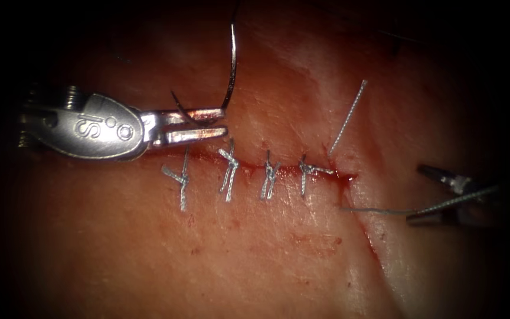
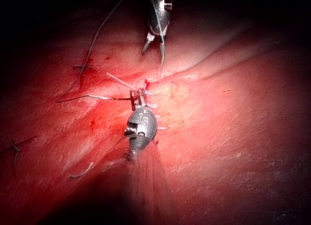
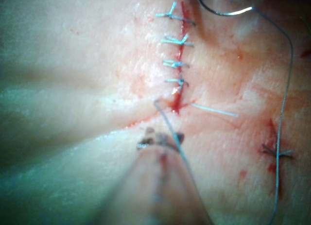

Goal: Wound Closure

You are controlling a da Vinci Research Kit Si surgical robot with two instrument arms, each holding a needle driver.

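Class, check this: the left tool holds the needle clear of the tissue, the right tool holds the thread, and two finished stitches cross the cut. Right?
Wrong on the count. The endoscope view shows four stitches crossing the cut, not two. Nor does the right tool hold the thread; its jaws are open. The rest stands.

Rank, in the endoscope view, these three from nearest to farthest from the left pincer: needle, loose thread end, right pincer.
1. needle, held in the left pincer.
2. loose thread end, standing at the cut's right end.
3. right pincer, far right, jaws open.
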